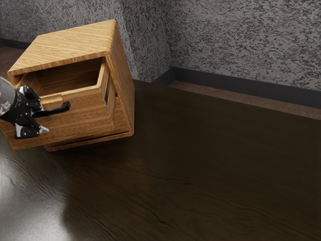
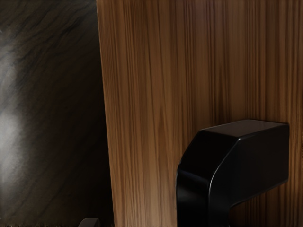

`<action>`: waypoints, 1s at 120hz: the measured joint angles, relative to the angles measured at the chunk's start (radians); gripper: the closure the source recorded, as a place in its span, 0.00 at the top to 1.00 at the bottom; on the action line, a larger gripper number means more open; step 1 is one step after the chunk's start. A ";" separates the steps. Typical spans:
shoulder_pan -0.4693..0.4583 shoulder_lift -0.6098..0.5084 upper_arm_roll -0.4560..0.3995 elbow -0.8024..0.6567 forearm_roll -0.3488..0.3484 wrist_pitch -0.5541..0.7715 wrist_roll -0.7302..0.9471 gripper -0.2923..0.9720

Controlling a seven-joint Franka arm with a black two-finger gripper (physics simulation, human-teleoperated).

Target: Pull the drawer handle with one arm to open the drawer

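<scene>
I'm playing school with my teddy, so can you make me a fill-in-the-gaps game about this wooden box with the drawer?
1. The drawer of the wooden cabinet is not shut; it is ____.
2. The handle on the drawer's front is coloured ____.
3. The rough wall behind the cabinet is coloured ____.

Missing words: open; black; grey.

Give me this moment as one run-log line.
drawer: partly out of wooden cabinet, inside showing | black handle: at end effector | grip state: cannot tell
</scene>
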 joint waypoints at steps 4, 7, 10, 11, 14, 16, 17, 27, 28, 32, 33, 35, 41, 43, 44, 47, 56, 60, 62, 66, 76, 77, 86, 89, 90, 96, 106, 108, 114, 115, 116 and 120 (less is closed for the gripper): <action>-0.002 -0.010 0.000 -0.008 0.000 -0.001 -0.003 0.41; -0.004 -0.016 0.000 -0.012 0.000 -0.001 -0.006 0.41; -0.005 -0.021 0.000 -0.016 -0.001 -0.002 -0.009 0.41; -0.006 -0.023 0.000 -0.017 -0.001 -0.002 -0.010 0.41; -0.007 -0.028 0.000 -0.021 -0.001 -0.003 -0.013 0.41; -0.008 -0.032 0.000 -0.024 -0.001 -0.004 -0.014 0.41; -0.008 -0.033 0.000 -0.025 -0.001 -0.004 -0.015 0.41; -0.010 -0.054 0.000 -0.042 -0.001 -0.006 -0.023 0.41; -0.010 -0.057 0.000 -0.045 -0.001 -0.006 -0.023 0.41; -0.010 -0.067 0.000 -0.053 -0.001 -0.007 -0.026 0.41; -0.010 -0.070 0.000 -0.055 -0.001 -0.007 -0.027 0.41; -0.010 -0.074 0.000 -0.060 0.000 -0.007 -0.028 0.41; -0.011 -0.087 0.000 -0.070 0.000 -0.008 -0.032 0.41; -0.012 -0.091 0.000 -0.073 -0.001 -0.008 -0.033 0.41; -0.013 -0.093 0.000 -0.075 -0.001 -0.008 -0.034 0.41; -0.016 -0.102 0.000 -0.083 -0.002 -0.009 -0.036 0.41; -0.021 -0.123 -0.001 -0.100 -0.003 -0.009 -0.043 0.41; -0.022 -0.131 -0.001 -0.107 -0.002 -0.010 -0.046 0.41; -0.023 -0.136 -0.001 -0.110 -0.002 -0.010 -0.047 0.41; -0.023 -0.145 -0.001 -0.118 -0.001 -0.010 -0.050 0.41; -0.025 -0.169 -0.001 -0.138 0.000 -0.010 -0.057 0.41; -0.026 -0.172 -0.001 -0.139 0.000 -0.010 -0.058 0.41; -0.029 -0.195 0.000 -0.155 0.001 -0.010 -0.065 0.41; -0.032 -0.203 0.000 -0.159 0.000 -0.010 -0.067 0.41; -0.032 -0.205 0.000 -0.161 0.000 -0.011 -0.068 0.41; -0.037 -0.219 0.000 -0.170 -0.001 -0.011 -0.072 0.41; -0.039 -0.225 0.000 -0.174 0.002 -0.012 -0.078 0.45; -0.039 -0.226 0.000 -0.173 0.004 -0.015 -0.077 0.47; -0.038 -0.226 0.000 -0.169 0.007 -0.024 -0.073 0.53; -0.038 -0.226 0.000 -0.169 0.007 -0.026 -0.072 0.54; -0.038 -0.227 0.000 -0.169 0.008 -0.027 -0.071 0.55; -0.038 -0.228 0.000 -0.168 0.008 -0.033 -0.068 0.58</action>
